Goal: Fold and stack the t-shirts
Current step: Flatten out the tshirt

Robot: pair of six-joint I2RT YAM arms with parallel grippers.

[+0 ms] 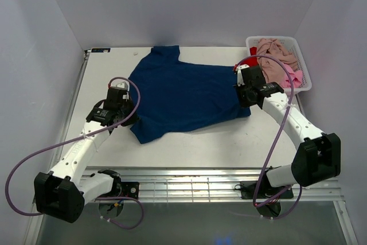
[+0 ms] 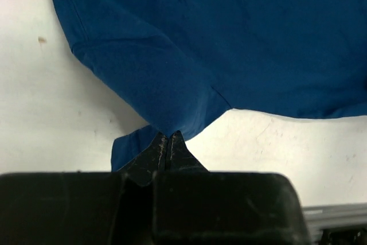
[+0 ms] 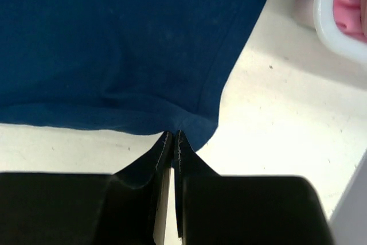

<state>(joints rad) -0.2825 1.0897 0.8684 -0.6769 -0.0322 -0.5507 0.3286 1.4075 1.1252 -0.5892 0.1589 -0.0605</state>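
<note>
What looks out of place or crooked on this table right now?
The navy t-shirt lies askew, diagonal on the table, with a rumpled fold by the left claw. Both claws pinch its edges; the right claw holds a corner. A red shirt seems to spill over the basket rim.

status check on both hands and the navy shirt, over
Left hand shut on navy t-shirt at left edge. Right hand shut on its right corner. Shirt spread on table. White basket of pink tees close by right hand.

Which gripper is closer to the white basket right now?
Right. The right gripper is shut on the navy t-shirt's edge close beside the white basket. The left gripper pinches the shirt's opposite side, with the whole shirt between it and the basket.
</note>
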